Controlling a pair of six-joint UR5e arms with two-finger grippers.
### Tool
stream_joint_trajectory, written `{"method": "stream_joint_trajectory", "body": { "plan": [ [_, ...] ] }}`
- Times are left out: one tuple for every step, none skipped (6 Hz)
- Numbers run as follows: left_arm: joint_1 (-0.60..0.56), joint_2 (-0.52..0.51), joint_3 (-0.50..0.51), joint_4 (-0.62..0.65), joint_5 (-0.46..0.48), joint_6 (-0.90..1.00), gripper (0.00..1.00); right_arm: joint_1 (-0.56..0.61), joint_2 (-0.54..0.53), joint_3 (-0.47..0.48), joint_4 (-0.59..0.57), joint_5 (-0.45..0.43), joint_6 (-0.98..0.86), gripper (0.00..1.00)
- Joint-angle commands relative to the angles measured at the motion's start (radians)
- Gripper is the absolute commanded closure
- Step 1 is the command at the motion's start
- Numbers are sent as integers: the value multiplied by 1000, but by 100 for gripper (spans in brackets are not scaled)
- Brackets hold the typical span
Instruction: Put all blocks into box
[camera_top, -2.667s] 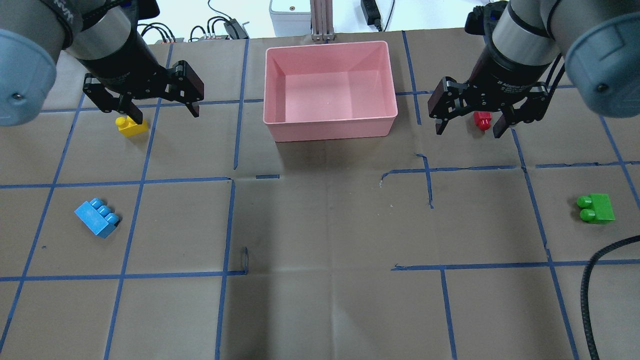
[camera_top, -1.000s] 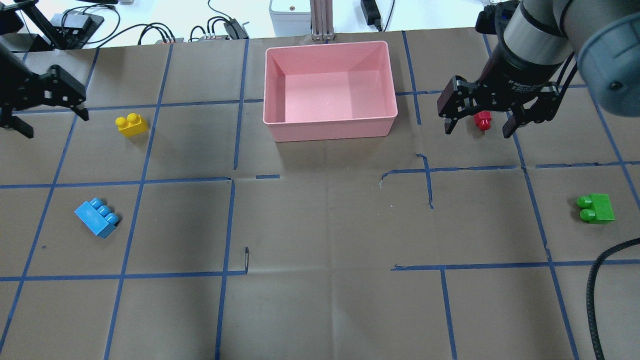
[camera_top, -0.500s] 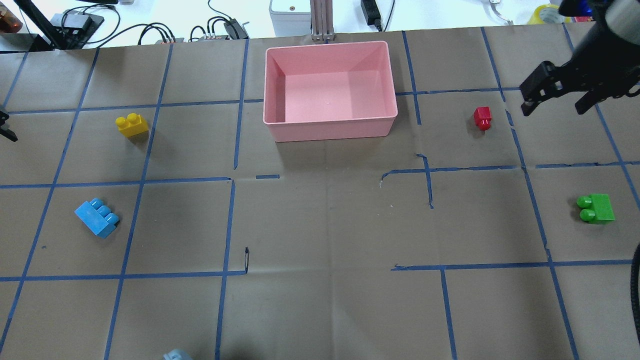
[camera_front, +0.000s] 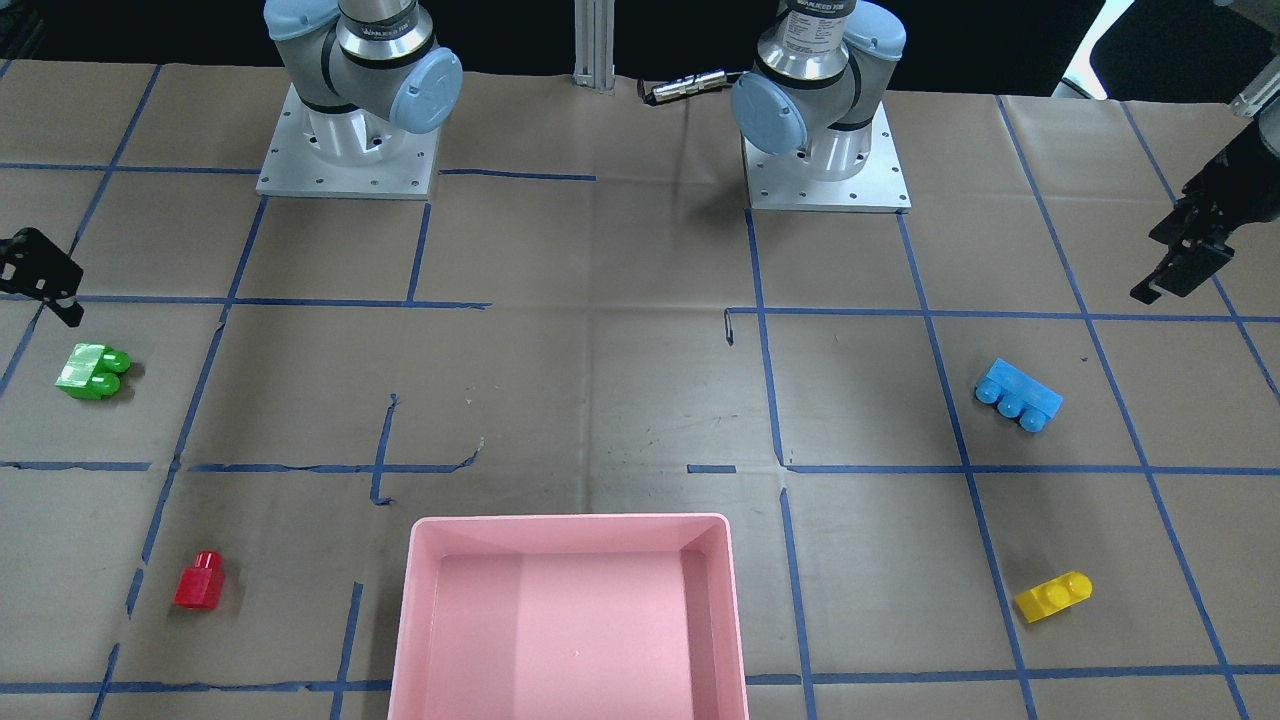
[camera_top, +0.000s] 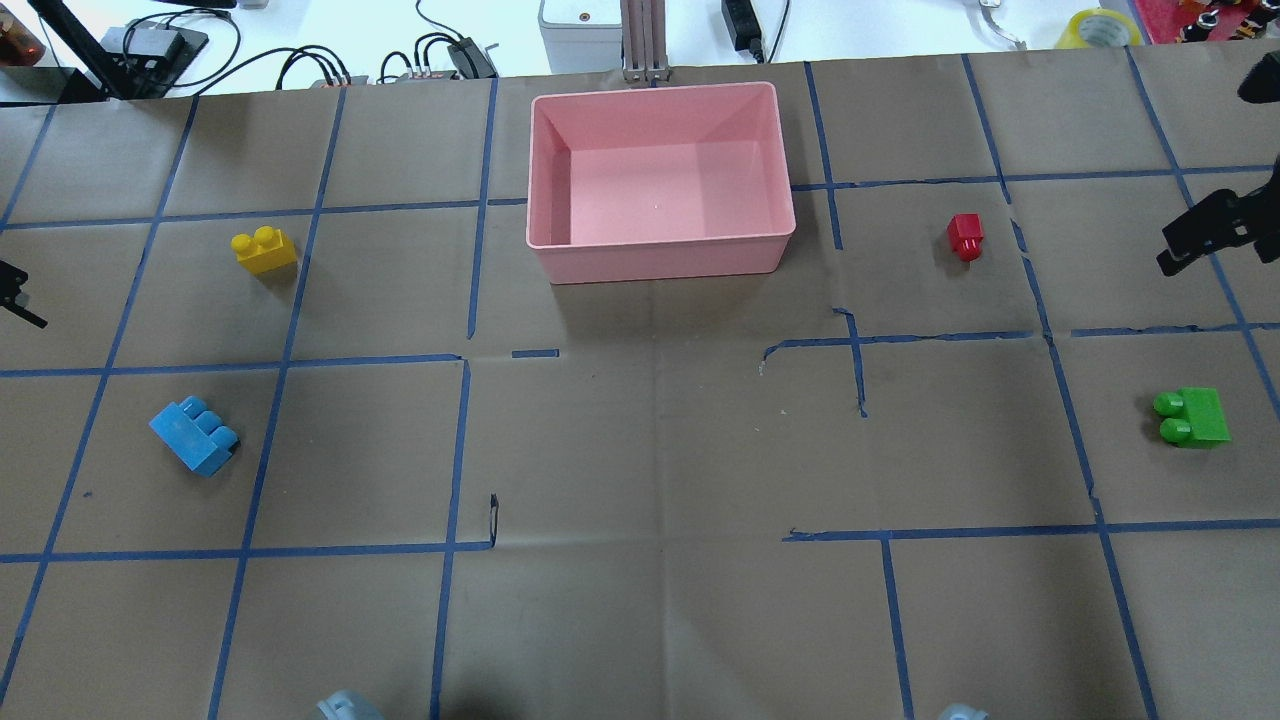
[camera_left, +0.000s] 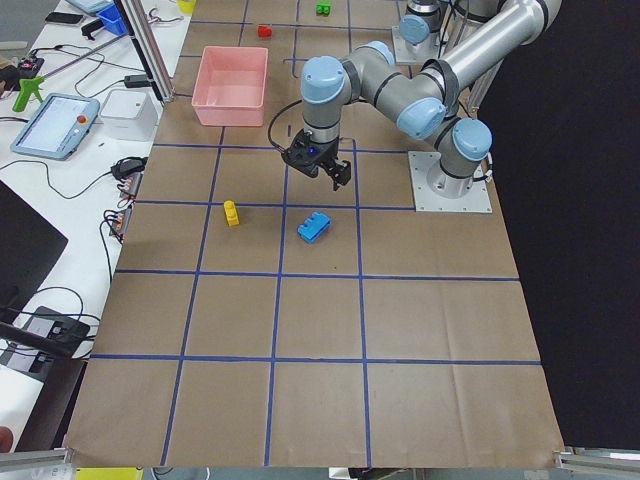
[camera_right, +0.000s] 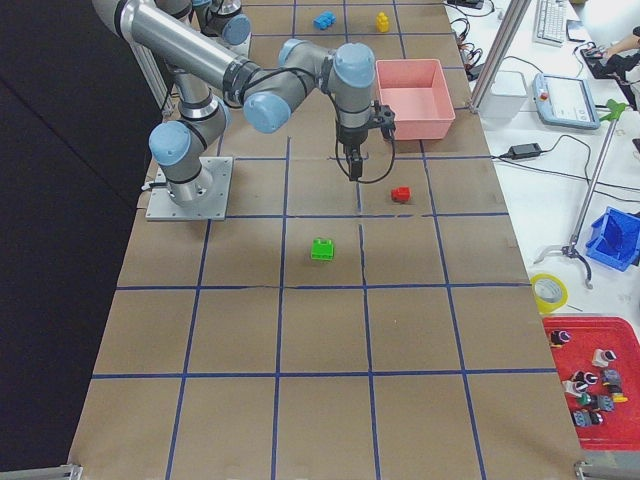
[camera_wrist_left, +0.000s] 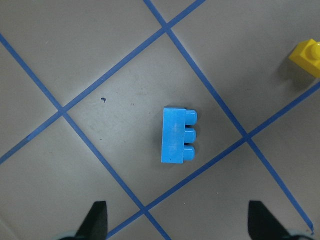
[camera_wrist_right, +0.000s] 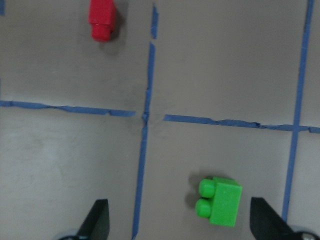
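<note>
Silver arms (camera_right: 175, 40), pale blue joint caps (camera_front: 425, 88), bolted metal bases (camera_front: 290, 180)

My left gripper (camera_wrist_left: 176, 204) and my right gripper (camera_wrist_right: 178, 200) each point straight down, jaws spread wide, positioned well apart at opposite sides.

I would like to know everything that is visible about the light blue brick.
The light blue brick is a smooth plastic toy block with three round studs in one row. It lies on its side, so the studs point sideways, not up. It rests on the brown paper inside one taped square, clear of the blue tape lines. Nothing else touches it; the left claw is open and apart from it.
</note>
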Motion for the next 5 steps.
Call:
{"method": "stream_joint_trajectory", "body": {
  "plan": [
    [2, -27, -106, 130, 0, -19, 0, -85, 24, 168, -259, -10, -7, 0],
    [1, -47, -213, 307, 0, -11, 0, -120, 78, 187, -298, -30, -5, 0],
    [1, -64, -287, 409, -1, -13, 0, -147, 145, 205, -334, -36, -10, 0],
    [1, -94, -303, 439, -8, -14, 0, -161, 185, 222, -367, -33, -39, 1],
    [1, -161, -305, 526, -11, -16, 0, -168, 190, 250, -397, -36, -42, 1]
  ]
}}
